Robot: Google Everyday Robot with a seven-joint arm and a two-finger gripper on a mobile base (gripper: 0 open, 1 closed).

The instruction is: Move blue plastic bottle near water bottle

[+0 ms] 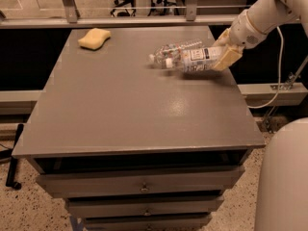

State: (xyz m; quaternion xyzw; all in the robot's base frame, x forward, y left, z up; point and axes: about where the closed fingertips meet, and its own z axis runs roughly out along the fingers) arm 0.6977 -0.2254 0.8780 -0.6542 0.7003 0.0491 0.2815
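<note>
The blue plastic bottle (196, 60), thick with a white cap and a pale label bearing a dark logo, lies horizontally over the table's far right, cap pointing left. My gripper (225, 57) reaches in from the right and is opening at the bottle's base end, with its beige fingers (230, 56) around it. The water bottle (174, 49), slim, clear and ribbed, lies on its side just behind the blue plastic bottle and close against it, cap to the left.
A yellow sponge (94, 37) lies at the far left of the grey table (134, 109). The table's right edge is just below my gripper. Drawers are under the table front. A railing runs behind the table. Part of my white body fills the lower right.
</note>
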